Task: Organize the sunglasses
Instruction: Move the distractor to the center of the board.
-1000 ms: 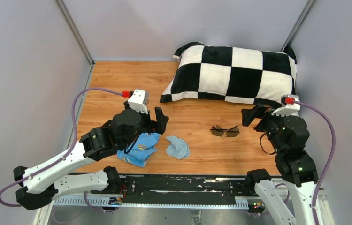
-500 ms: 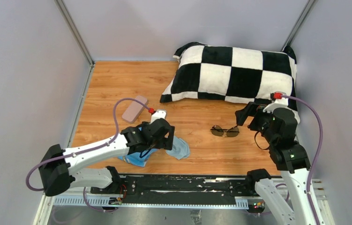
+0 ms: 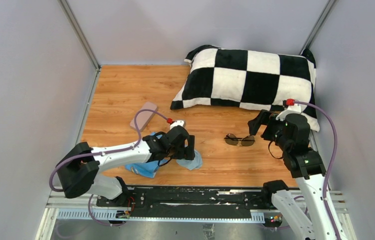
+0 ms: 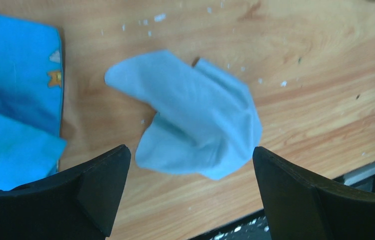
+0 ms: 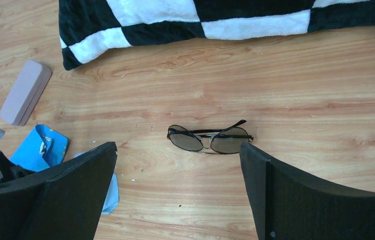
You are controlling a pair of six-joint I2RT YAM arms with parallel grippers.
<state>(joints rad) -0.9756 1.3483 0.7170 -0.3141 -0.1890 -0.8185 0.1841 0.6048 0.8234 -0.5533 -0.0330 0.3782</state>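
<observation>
The sunglasses (image 3: 240, 140) lie folded on the wooden table, right of centre, and show in the right wrist view (image 5: 209, 139) just ahead of the fingers. My right gripper (image 3: 258, 124) is open and empty, hovering just right of them. The pink case (image 3: 143, 115) lies shut at the left, also in the right wrist view (image 5: 25, 92). The crumpled light-blue cloth (image 3: 192, 160) lies near the front edge; in the left wrist view (image 4: 195, 117) it sits between the fingers. My left gripper (image 3: 185, 150) is open, low over the cloth, not holding it.
A black-and-white checked pillow (image 3: 248, 77) fills the back right. A brighter blue printed pouch (image 3: 143, 167) lies left of the cloth, under my left arm, and shows in the left wrist view (image 4: 15, 105). The table's front edge and a black rail (image 3: 195, 196) are close in front of the cloth.
My left arm has swung right and down, from over the blue pouch to over the cloth, uncovering the pink case. My right gripper has edged left toward the sunglasses.
</observation>
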